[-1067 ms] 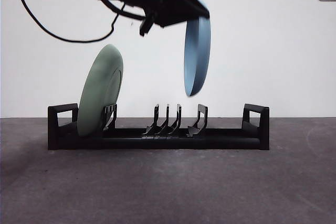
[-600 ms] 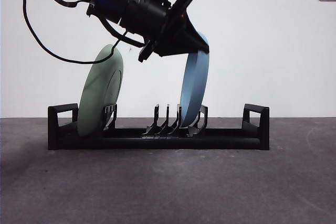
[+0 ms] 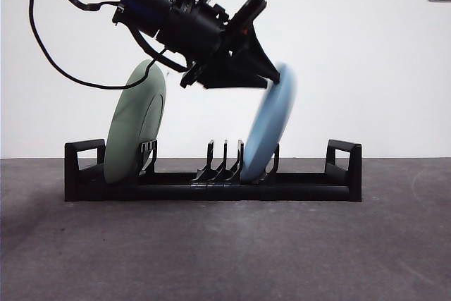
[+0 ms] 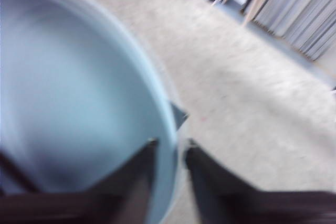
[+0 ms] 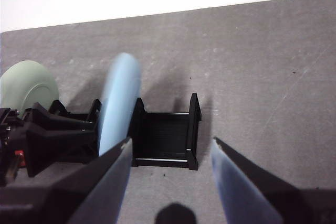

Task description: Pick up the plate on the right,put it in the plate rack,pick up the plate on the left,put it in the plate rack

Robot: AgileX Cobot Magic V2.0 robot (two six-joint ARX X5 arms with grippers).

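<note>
Releasing blue plate [image 3: 271, 126] in plate rack [image 3: 211, 177], left claw [image 4: 170, 148]; no readable writing

Matt black plastic plate rack [image 3: 211, 187], smooth blue plate [image 3: 271, 128] & green plate [image 3: 134, 125], rough grey table [image 3: 225, 252]

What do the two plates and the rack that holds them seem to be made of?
Blue plate: probably plastic or matte-glazed ceramic; even colour, soft sheen.
Green plate: likely the same; dull, uniform surface.
Plate rack: moulded black plastic by its look; thin formed prongs, slight gloss.
</note>
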